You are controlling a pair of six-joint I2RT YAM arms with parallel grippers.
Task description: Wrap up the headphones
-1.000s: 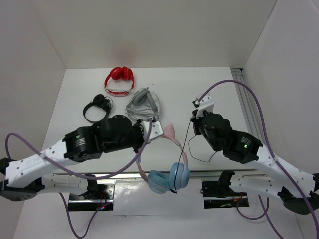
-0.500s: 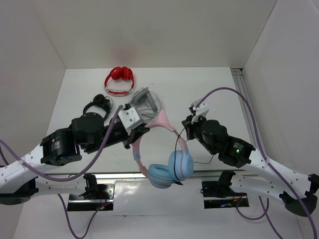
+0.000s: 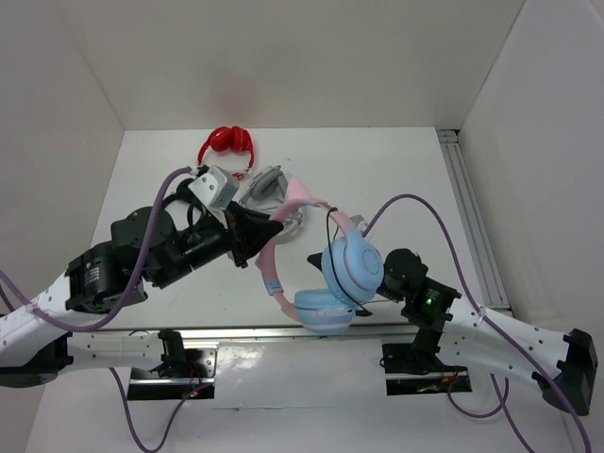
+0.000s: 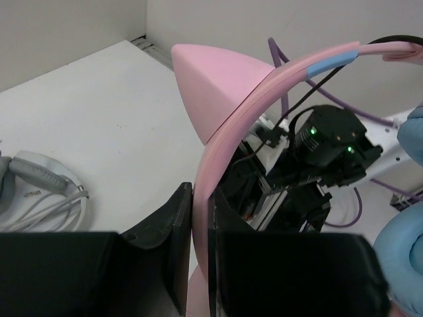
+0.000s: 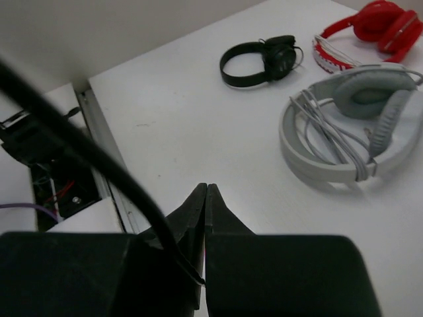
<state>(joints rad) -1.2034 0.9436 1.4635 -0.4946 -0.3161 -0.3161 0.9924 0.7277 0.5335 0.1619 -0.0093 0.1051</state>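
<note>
The headphones (image 3: 351, 264) have light blue ear cups and a pink headband (image 3: 274, 257) and hang in the air above the table's near middle. My left gripper (image 3: 265, 229) is shut on the headband; in the left wrist view (image 4: 200, 193) the band runs up between the jaws to a pink cat ear (image 4: 215, 92). The thin black cable (image 3: 331, 229) loops over the upper ear cup. My right gripper (image 5: 206, 189) is shut on the cable (image 5: 79, 142), which enters between its jaws. In the top view its fingertips show just left of the upper ear cup.
Red headphones (image 3: 226, 143) and grey headphones (image 3: 269, 187) lie at the back of the table behind the left arm. The right wrist view also shows a small black pair (image 5: 261, 63). A metal rail (image 3: 472, 226) runs along the right wall.
My left gripper has swung the headphones up and toward the back right, turning the ear cups sideways. My right arm has pulled back toward the near edge, under the cups, with the cable.
</note>
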